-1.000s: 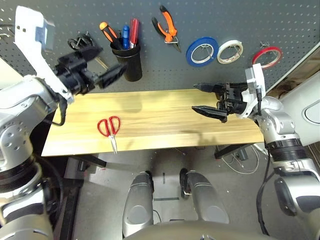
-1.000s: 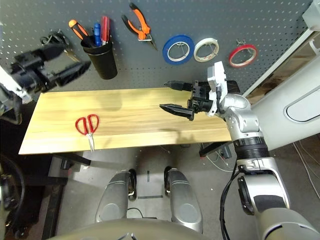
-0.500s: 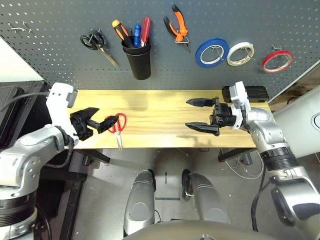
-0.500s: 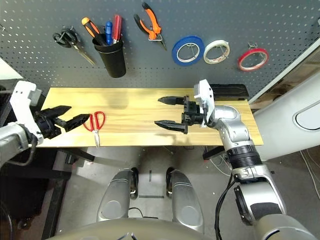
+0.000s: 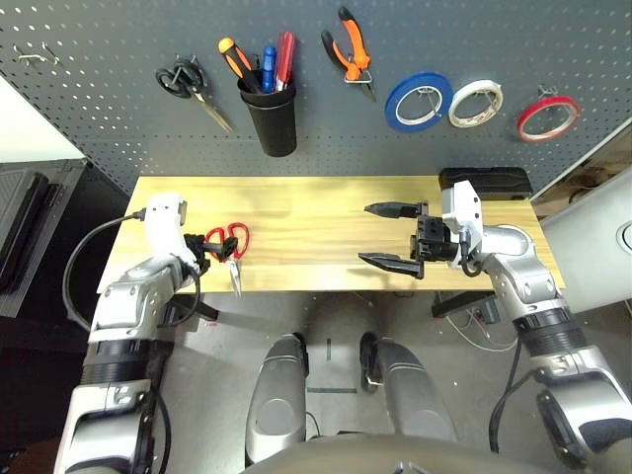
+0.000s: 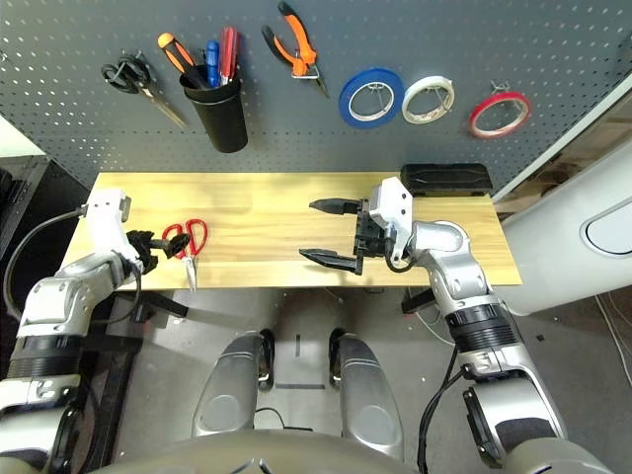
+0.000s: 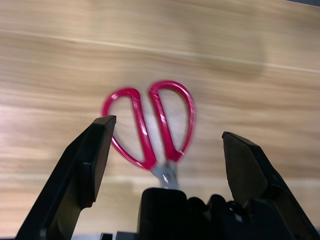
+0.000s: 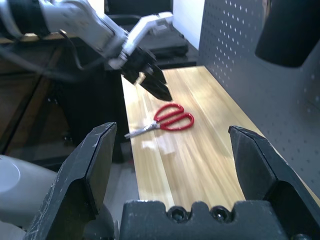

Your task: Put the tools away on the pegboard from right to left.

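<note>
The red scissors (image 5: 229,249) lie flat on the wooden table (image 5: 316,217) near its left end, handles toward the pegboard (image 5: 118,99). The left gripper (image 5: 213,247) is coming down over the handles, fingers spread wide and holding nothing. The right gripper (image 5: 385,235) hovers over mid-table, pointing left, also wide and empty; pliers (image 5: 348,51) and red tape (image 5: 548,117) hang on the board.

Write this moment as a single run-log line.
left gripper: open, at red-handled scissors on table | right gripper: open, empty | pegboard: pliers, red tape ring hung
</note>
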